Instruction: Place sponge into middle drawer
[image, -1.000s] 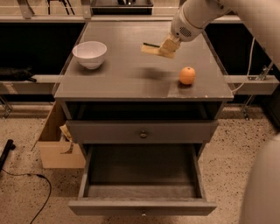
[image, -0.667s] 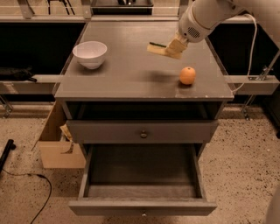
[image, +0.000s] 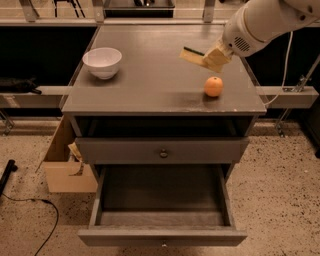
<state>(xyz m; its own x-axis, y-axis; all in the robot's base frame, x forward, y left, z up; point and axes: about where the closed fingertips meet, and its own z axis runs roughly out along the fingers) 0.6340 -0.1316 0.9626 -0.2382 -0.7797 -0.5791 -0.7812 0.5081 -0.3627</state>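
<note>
The sponge (image: 191, 54), yellow with a dark green top, is held tilted above the right rear part of the cabinet top. My gripper (image: 214, 59) is shut on its right end, with the white arm coming in from the upper right. The middle drawer (image: 162, 219) is pulled out at the bottom of the view, showing a bare grey floor, side walls and a small front knob. It lies well below and in front of the sponge.
A white bowl (image: 102, 61) stands on the cabinet top (image: 150, 90) at the left. A round orange fruit (image: 213, 86) sits just below my gripper. A shut drawer front with knob (image: 163, 150) is above the open drawer. A cardboard box (image: 65, 160) stands to the cabinet's left.
My gripper has carried the sponge a little to the right, over the counter above the orange fruit. Bowl, fruit and drawers have not moved.
</note>
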